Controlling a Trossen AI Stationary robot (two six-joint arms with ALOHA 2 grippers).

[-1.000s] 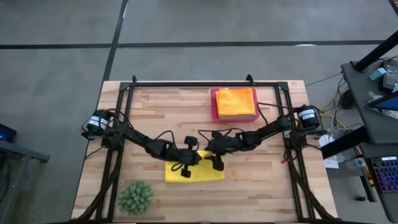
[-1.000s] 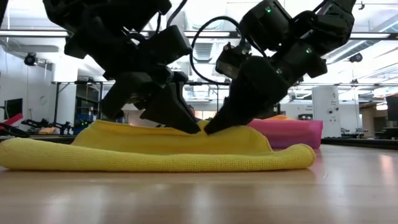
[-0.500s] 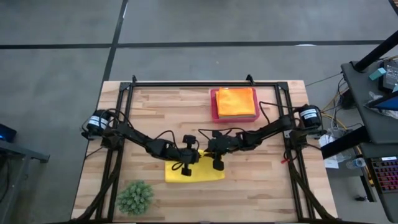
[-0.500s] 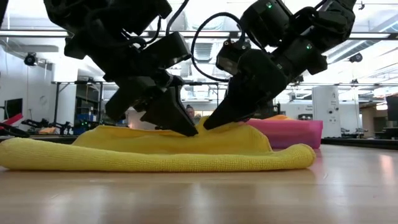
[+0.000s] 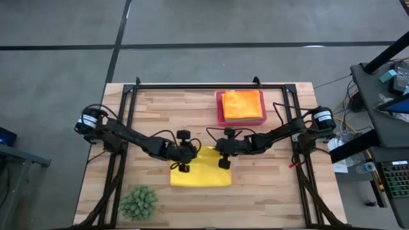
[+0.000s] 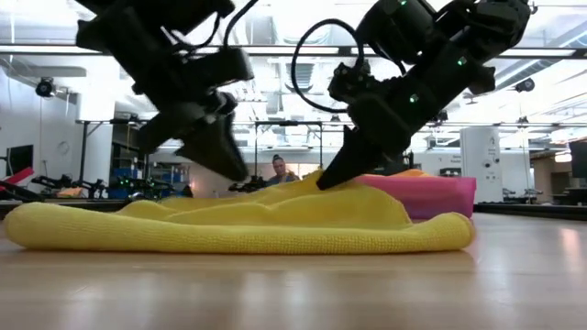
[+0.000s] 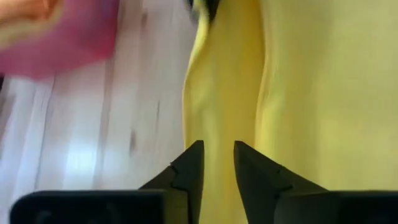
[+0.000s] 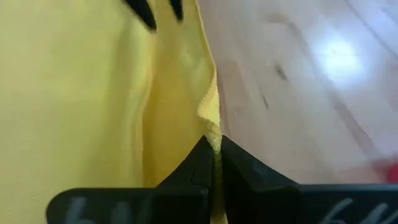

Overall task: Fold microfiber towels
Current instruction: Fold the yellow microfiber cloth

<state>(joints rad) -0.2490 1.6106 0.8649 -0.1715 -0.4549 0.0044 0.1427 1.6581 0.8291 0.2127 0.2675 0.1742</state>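
A yellow microfiber towel [image 5: 200, 171] lies flat on the wooden table in the middle near part; in the low view the yellow towel [image 6: 238, 229] rises to a low hump at its far edge. My right gripper [image 5: 215, 153] is shut on that far edge. My left gripper [image 5: 192, 154] hangs just above the towel's left part, its fingers [image 7: 189, 168] a narrow gap apart with nothing between them. In the low view the left gripper [image 6: 237, 172] shows clear of the cloth. An orange towel [image 5: 242, 104] lies folded in the pink tray [image 5: 220, 110]. My right gripper pinches the yellow towel's far edge [image 8: 213, 127] between its two fingers; one layer or several, I cannot tell. The fingers slant down from the table's right and far side. The pinched edge [image 6: 316, 183] stands a little above the rest, which lies slack on the table.
The pink tray stands at the far right of the middle. A spiky green plant ball [image 5: 138, 202] sits near the front left corner. A black frame rail [image 5: 211, 85] runs along the table's far edge and down both sides. A person [image 6: 278, 170] shows far off in the room.
My left gripper has come off the towel, risen and drawn back toward the table's left edge, tipping as it went. The towel's hump has sunk where it left. My right gripper has stayed at the far edge, and the cloth there now stands slightly higher.
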